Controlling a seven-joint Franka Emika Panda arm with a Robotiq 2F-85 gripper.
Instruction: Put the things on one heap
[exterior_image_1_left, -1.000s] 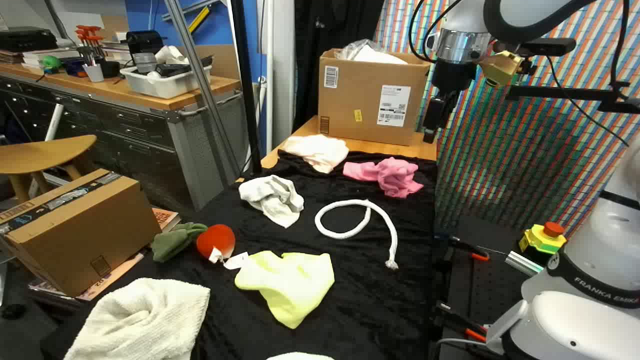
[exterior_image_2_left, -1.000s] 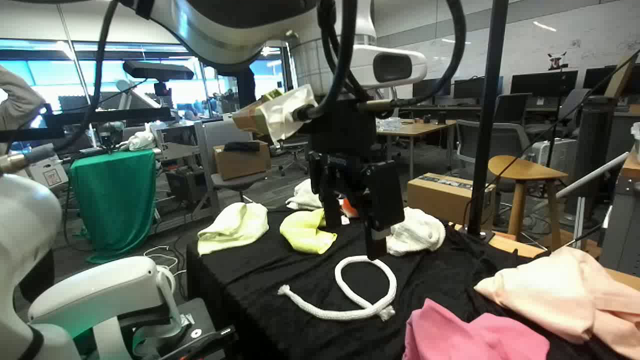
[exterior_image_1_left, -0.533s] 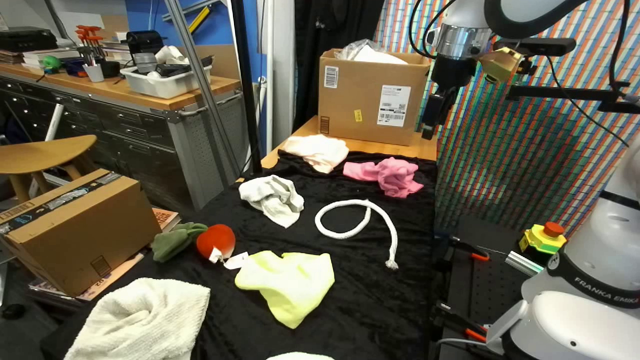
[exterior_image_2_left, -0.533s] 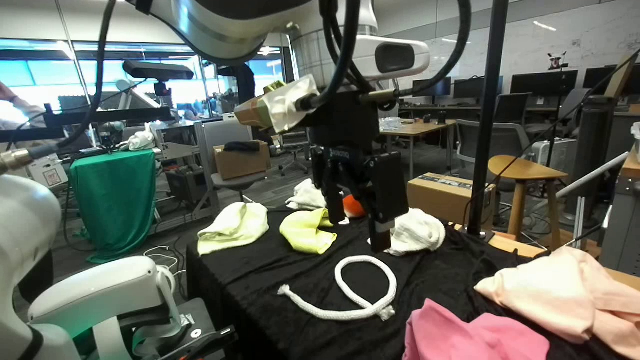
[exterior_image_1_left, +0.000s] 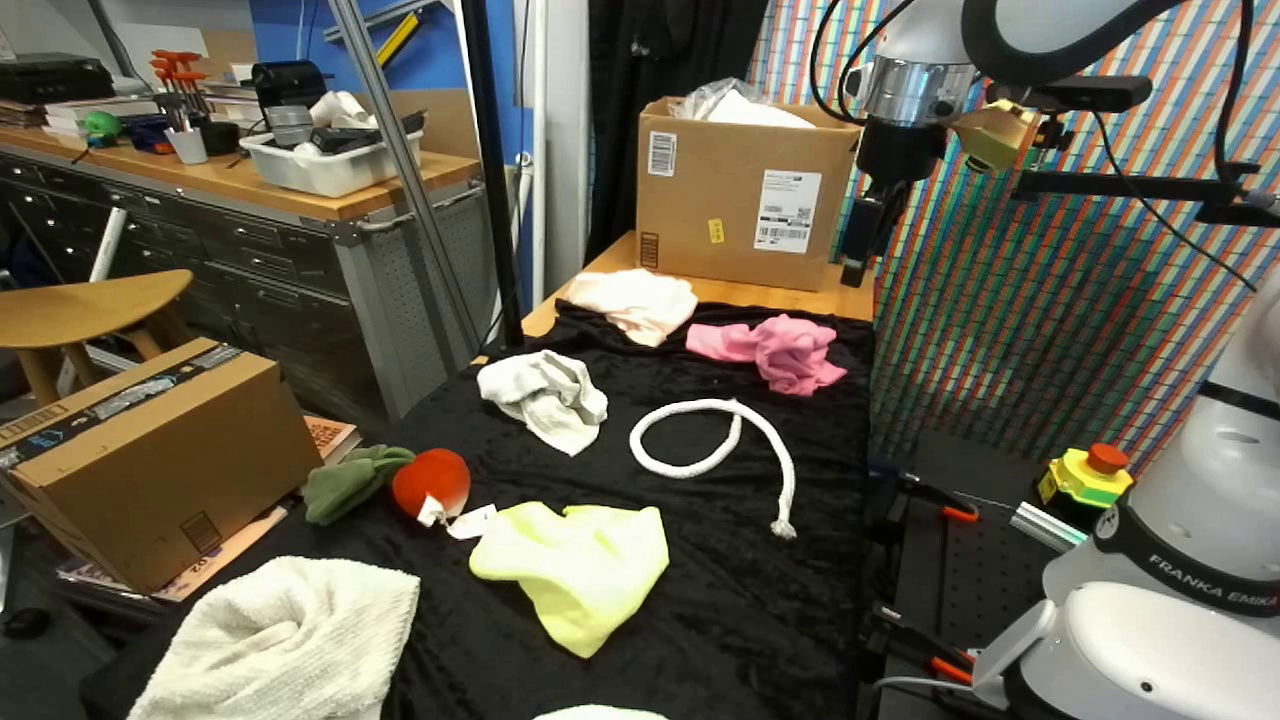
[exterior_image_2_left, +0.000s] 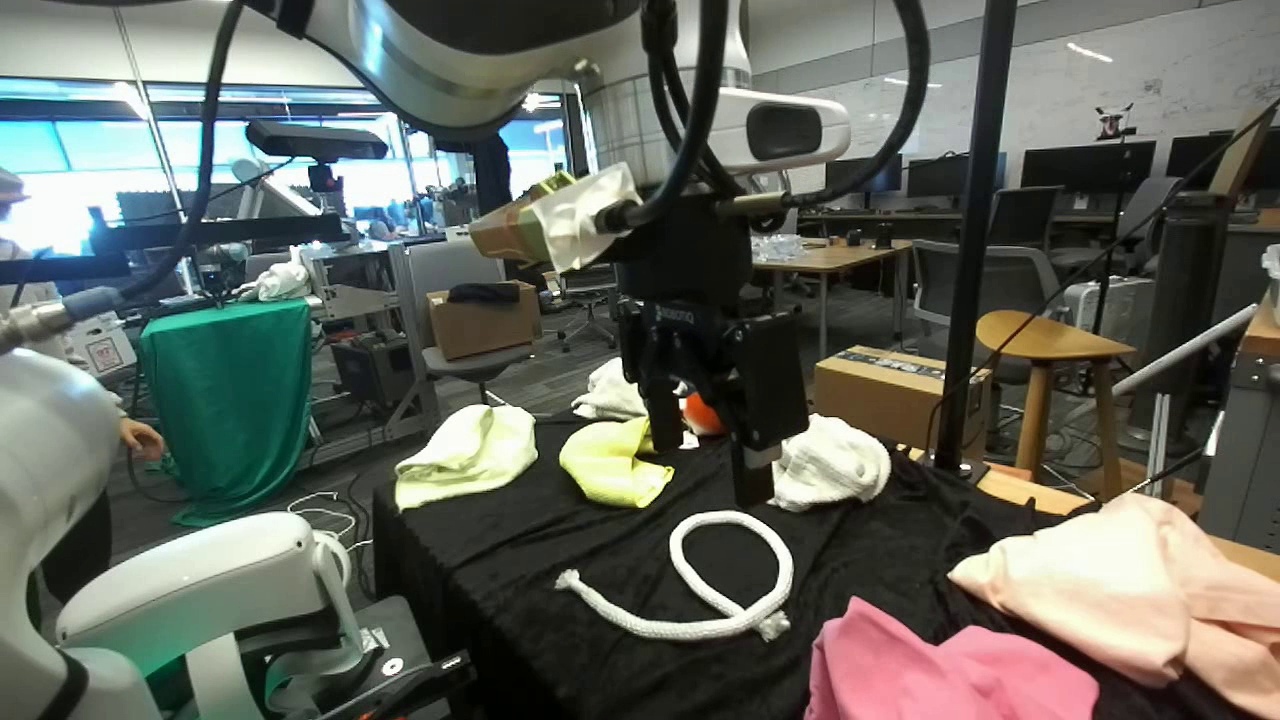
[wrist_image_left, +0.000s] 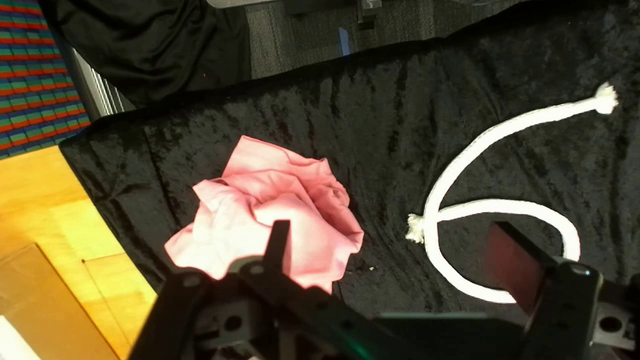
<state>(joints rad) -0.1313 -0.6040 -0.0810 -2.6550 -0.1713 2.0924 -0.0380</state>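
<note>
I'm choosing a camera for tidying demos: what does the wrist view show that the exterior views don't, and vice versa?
Only the wrist view shows the fingers of the pincer overlapping both the pink cloth and the white rope, plus a tiny white speck.

Both exterior views alone show the bright yellow cloth, red-orange thing and wooden stool.

All three share the pink cloth, white rope, pincer and black cloth.

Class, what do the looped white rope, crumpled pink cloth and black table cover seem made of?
Looped white rope: matte braided fibre, perhaps cotton; ends frayed.
Crumpled pink cloth: matte fabric, from its soft folds; fibre unclear.
Black table cover: probably velvet or velour, from its patchy sheen.
</note>
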